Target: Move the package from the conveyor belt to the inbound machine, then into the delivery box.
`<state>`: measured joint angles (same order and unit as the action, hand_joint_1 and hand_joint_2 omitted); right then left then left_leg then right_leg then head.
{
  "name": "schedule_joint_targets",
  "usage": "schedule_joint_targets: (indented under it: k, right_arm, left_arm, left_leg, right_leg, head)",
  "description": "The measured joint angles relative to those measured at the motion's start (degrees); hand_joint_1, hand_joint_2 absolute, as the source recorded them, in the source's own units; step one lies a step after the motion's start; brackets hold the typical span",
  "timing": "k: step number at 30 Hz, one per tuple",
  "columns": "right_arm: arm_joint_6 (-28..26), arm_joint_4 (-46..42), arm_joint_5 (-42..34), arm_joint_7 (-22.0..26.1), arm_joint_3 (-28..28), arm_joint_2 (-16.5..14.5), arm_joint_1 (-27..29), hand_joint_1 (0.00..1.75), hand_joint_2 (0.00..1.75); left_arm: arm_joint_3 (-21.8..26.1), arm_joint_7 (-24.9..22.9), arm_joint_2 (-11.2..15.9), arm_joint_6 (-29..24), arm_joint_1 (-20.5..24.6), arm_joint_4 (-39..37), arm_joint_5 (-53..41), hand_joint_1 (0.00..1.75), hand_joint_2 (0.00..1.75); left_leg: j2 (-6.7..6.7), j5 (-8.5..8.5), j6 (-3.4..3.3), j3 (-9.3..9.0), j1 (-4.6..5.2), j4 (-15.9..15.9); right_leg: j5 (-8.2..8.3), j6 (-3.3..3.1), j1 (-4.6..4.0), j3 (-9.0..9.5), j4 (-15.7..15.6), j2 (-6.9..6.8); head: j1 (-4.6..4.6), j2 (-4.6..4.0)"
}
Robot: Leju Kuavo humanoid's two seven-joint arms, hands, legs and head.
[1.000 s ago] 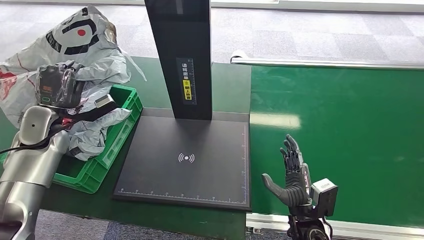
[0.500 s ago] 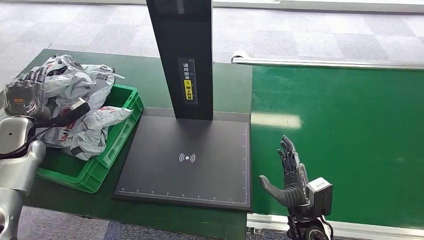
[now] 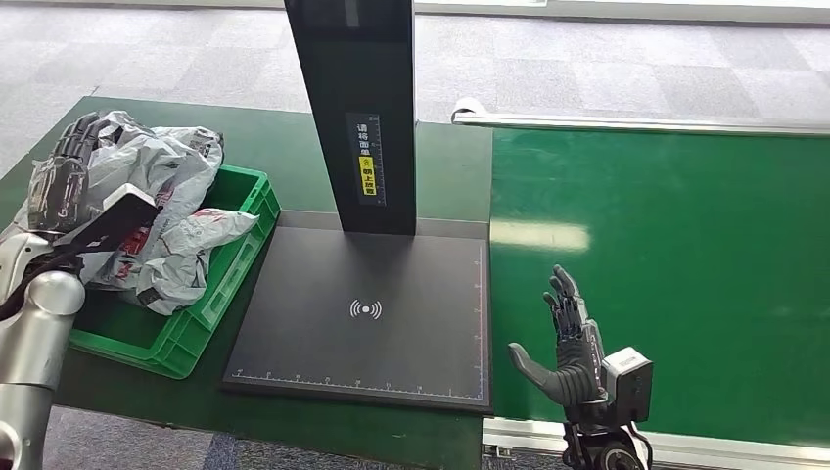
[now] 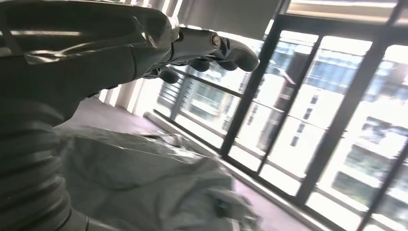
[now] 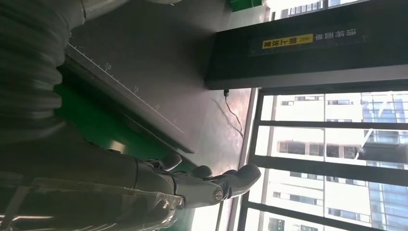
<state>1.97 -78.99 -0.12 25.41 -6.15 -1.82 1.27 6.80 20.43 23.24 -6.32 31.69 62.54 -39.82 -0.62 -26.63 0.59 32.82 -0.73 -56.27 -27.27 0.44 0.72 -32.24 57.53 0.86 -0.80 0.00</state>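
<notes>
Green conveyor belt [image 3: 666,274], grey package [image 3: 157,211] in delivery box [image 3: 230,264] (left), right robot hand [image 3: 573,348] spread

Head view looks down over the scanner plate [image 3: 362,313]; wrist views face windows, right sharing it.

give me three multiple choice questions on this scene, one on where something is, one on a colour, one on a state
1. Where do the crumpled grey plastic packages lie?
A. in the crate left of the scanner platform
B. on the conveyor belt
C. on the platform

2. What colour is the plastic crate?
A. blue
B. green
C. red

3. How is the right hand?
A. gripping a package
B. closed in a fist
C. open, holding nothing

Answers: 1 A, the bags are piled in the crate beside the black scanner platform. 2 B, its walls are green. 3 C, its fingers are spread over the green conveyor belt.
</notes>
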Motion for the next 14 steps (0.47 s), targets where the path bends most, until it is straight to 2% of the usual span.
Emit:
schedule_joint_targets:
  k: [3, 7, 12, 14]
  right_arm:
    - [-0.2, 0.0, -0.5, 0.2, 0.1, 0.0, 0.0, 0.0, 1.75]
    - [-0.2, 0.1, -0.7, 0.4, 0.2, 0.1, 0.0, 0.0, 1.75]
    - [-0.4, 0.5, -1.1, 1.0, 0.2, 0.1, 0.0, 0.0, 1.75]
    - [-0.5, 0.7, -1.2, 1.4, 0.1, 0.1, 0.0, 0.0, 1.75]
  left_arm:
    - [-0.6, 5.3, -1.7, 3.0, -3.0, 7.4, 11.8, 0.0, 1.75]
    - [-1.5, 6.4, -3.0, 4.3, -5.4, 14.1, 16.0, 0.0, 1.75]
    - [-3.6, 12.4, -5.4, 8.9, -9.4, 21.7, 25.6, 0.0, 1.75]
    - [-4.8, 13.1, -6.4, 9.3, -10.9, 24.2, 26.8, 0.0, 1.75]
  left_leg:
    - [0.01, -0.01, -0.01, 0.0, 0.01, 0.0]
    - [0.0, -0.01, -0.01, 0.0, 0.01, 0.0]
    - [-0.01, -0.01, -0.01, -0.01, 0.01, 0.0]
    - [0.0, -0.02, -0.02, 0.0, 0.01, 0.0]
  right_leg:
    - [0.0, 0.0, 0.01, 0.0, 0.0, 0.0]
    - [0.0, 0.0, 0.01, 0.01, 0.0, 0.0]
    - [0.0, 0.0, 0.01, 0.03, 0.0, 0.0]
    - [0.0, 0.0, 0.01, 0.03, 0.0, 0.0]
  head:
    - [0.0, 0.0]
    - [0.0, 0.0]
    - [-0.02, 0.0]
    - [0.0, 0.0]
